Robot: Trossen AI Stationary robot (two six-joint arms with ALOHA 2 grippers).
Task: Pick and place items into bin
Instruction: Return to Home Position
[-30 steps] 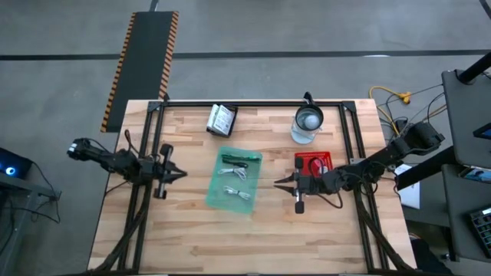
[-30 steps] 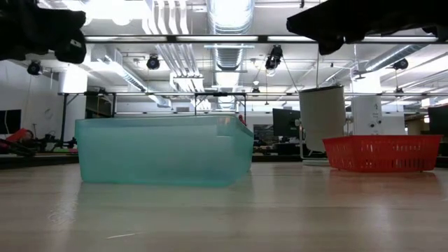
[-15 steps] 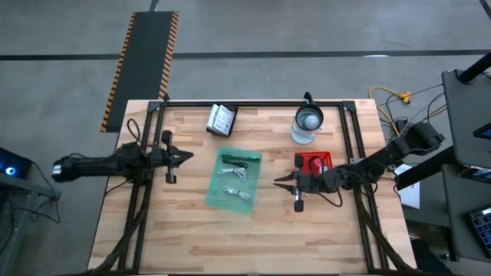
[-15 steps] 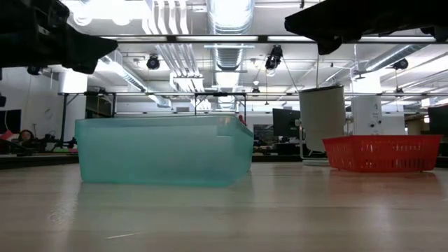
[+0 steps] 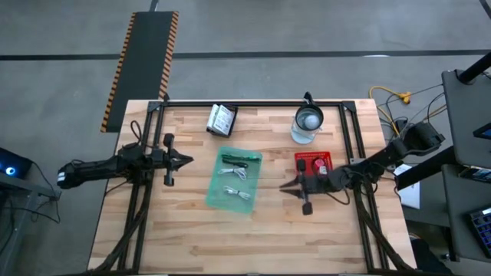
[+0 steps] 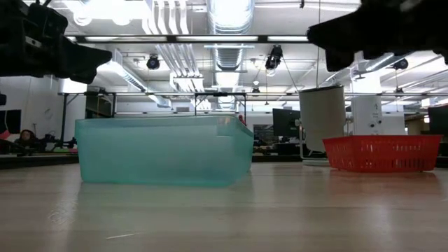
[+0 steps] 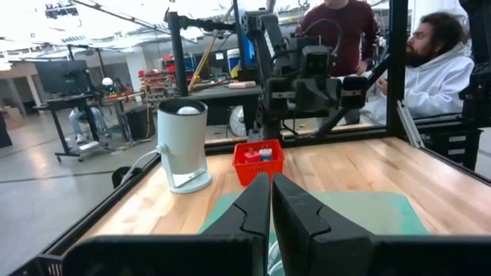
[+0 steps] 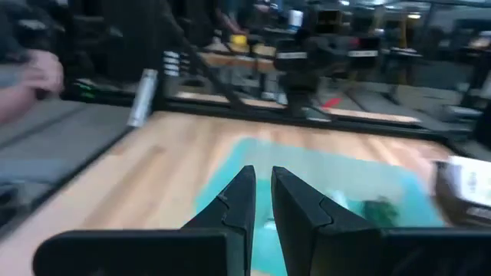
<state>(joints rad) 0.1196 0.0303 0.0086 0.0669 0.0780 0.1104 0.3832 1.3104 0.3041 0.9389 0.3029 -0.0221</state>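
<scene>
A teal see-through bin [image 5: 219,195] [image 6: 164,150] stands mid-table. In it lie a dark green bundled cable and white coiled cable [image 5: 238,193]. Something white with dark print [image 5: 221,119] rests in a small black tray by the far edge. My left gripper [image 5: 188,159] [image 7: 271,192] hovers shut just left of the bin and points at it. My right gripper [image 5: 283,186] [image 8: 263,192] hovers shut to the bin's right, between it and a red basket [image 5: 313,162]. Both are above the table. The other small items do not show.
A white cylinder on a white base [image 5: 308,123] [image 7: 182,146] stands near the far edge, behind the red basket [image 6: 381,152]. Black frame rails run along the table's far and side edges. People [image 7: 437,69] are beyond the table. Bare wood lies along the near side.
My left gripper has swung toward the far edge and a little toward the bin, then held there. My right gripper has drawn slightly back toward the table's right and near edge. Nothing in the bin has moved.
</scene>
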